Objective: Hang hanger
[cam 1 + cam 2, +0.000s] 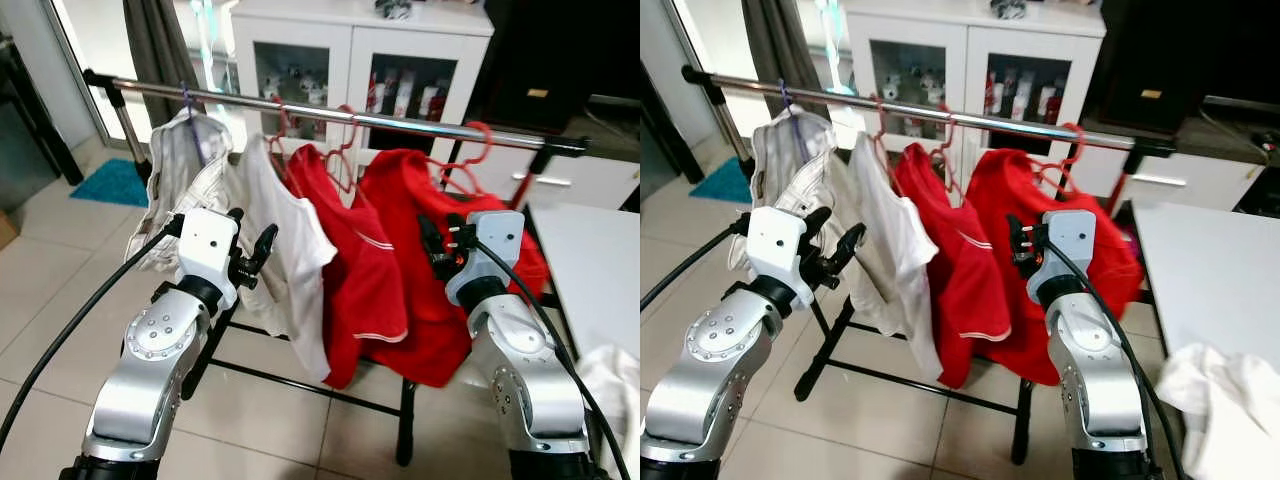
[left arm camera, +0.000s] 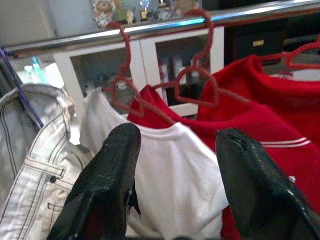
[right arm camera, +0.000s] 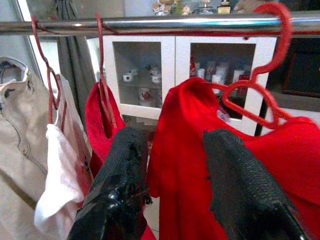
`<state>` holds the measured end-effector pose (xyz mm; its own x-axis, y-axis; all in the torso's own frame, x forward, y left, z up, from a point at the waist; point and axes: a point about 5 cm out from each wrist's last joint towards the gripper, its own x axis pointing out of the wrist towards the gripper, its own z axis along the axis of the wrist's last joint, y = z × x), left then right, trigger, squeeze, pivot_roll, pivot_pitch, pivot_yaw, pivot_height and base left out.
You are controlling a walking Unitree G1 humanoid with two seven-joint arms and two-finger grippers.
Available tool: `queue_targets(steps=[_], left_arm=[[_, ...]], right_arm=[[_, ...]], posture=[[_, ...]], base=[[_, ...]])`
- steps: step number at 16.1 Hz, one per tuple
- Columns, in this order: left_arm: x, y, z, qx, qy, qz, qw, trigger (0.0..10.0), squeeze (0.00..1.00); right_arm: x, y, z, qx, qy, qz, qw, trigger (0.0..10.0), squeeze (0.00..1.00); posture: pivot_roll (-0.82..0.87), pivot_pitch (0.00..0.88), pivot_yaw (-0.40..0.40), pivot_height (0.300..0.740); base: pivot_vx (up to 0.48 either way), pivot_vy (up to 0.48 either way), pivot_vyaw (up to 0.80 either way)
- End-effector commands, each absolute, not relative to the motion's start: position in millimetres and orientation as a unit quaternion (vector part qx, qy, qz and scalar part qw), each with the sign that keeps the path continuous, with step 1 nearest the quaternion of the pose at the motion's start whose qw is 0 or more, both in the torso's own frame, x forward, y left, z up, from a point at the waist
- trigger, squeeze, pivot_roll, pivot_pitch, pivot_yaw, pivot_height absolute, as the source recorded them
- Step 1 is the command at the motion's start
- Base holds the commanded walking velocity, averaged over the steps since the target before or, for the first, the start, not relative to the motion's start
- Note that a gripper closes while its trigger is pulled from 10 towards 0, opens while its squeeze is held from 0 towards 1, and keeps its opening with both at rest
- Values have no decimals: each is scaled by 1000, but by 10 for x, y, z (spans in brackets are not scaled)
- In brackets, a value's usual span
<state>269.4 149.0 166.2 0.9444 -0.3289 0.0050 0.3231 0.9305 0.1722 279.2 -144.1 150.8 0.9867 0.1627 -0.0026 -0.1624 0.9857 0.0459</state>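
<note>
right wrist view: red hanger hooked on rail, carrying red shirt. right claw and left claw wide, empty. wire's light, springy; grip near hook.

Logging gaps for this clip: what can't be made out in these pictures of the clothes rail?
- Rail: its lower right stand runs behind the right gripper and red shirt in the eye views.
- White cloth: cut by the picture's edge; kind unclear.
- Cabinet contents: too small.
- Left gripper: open, empty.
</note>
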Motion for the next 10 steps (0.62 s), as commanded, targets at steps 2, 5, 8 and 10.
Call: queue_targets(steps=[2,5,8,10], left_arm=[[2696,1521,1683,90,-21,-164,982,10000,0],[2694,1541,1661,90,-14,-163,982,10000,0],[2685,1539,1655,75,-10,-172,982,10000,141],[2682,1538,1651,64,-6,-170,983,10000,624]], right_arm=[[2793,-1408,1509,35,5,90,995,10000,0],[2799,-1411,1507,35,5,84,996,10000,0],[2798,-1428,1494,46,9,78,996,10000,0],[2794,-1411,1501,54,8,87,995,10000,0]], posture=[[-55,0,-7,740],[-54,0,-5,740],[-53,0,-5,740],[-52,0,-5,740]], base=[[0,0,0],[0,0,0],[181,0,0],[319,0,0]])
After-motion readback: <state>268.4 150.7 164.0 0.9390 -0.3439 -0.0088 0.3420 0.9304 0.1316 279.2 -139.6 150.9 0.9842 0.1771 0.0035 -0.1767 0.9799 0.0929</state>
